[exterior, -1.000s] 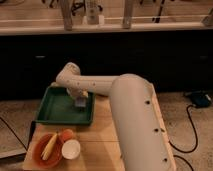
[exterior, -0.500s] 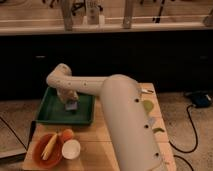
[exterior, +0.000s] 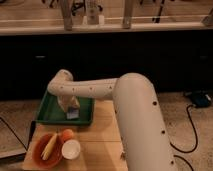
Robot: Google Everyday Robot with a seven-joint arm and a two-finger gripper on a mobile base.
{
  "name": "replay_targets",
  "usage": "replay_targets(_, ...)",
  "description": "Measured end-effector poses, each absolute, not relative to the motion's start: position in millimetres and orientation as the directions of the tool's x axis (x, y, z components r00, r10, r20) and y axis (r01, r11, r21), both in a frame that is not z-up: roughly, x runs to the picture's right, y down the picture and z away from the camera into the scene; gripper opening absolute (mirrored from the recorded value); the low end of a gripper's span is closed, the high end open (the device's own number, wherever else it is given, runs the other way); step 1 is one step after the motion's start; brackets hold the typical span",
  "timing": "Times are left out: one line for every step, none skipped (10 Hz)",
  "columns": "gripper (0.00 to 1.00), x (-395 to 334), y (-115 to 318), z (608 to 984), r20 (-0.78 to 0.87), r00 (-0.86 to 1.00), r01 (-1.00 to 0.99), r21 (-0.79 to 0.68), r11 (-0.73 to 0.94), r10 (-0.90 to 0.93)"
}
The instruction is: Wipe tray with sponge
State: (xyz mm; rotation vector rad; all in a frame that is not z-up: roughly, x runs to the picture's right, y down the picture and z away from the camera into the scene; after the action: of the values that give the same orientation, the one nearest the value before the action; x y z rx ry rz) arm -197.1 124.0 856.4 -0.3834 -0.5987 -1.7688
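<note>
The dark green tray (exterior: 50, 116) lies at the back left of the wooden table. The pale blue-grey sponge (exterior: 73, 114) rests on the tray floor toward its right front. My gripper (exterior: 70, 106) reaches down from the white arm onto the sponge and presses it against the tray. The arm's elbow covers the tray's back middle.
A red-orange bowl (exterior: 43, 155) with a yellow item stands at the table's front left, with an orange fruit (exterior: 67, 134) and a small white cup (exterior: 71, 148) beside it. My white arm (exterior: 137, 125) covers the table's right side. A dark cabinet wall stands behind.
The gripper and sponge have slid across the tray, first left, then back right and toward the front. The arm's elbow has swung along with it.
</note>
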Motion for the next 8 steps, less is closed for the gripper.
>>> replay_targets(0.04,-178.3,121.6,856.6,0.549,-0.245,0.969,0.17,-0.18,-0.799)
replay_targets(0.04,-166.5,114.8,860.7,0.547,-0.22,0.975,0.147,-0.166,-0.808)
replay_targets(0.04,-161.7,107.3,865.4,0.543,-0.202,0.979,0.133,-0.153,-0.815)
replay_targets(0.04,-154.8,95.2,874.9,0.536,-0.18,0.984,0.112,-0.142,-0.825)
replay_targets(0.04,-149.8,83.3,886.0,0.531,-0.165,0.986,0.091,-0.138,-0.831)
replay_targets(0.04,-152.4,73.7,896.1,0.524,-0.159,0.987,0.086,-0.134,-0.837)
replay_targets(0.04,-155.3,64.8,905.6,0.519,-0.158,0.988,0.078,-0.137,-0.84)
replay_targets(0.04,-161.8,56.8,916.3,0.517,-0.161,0.987,0.077,-0.142,-0.841)
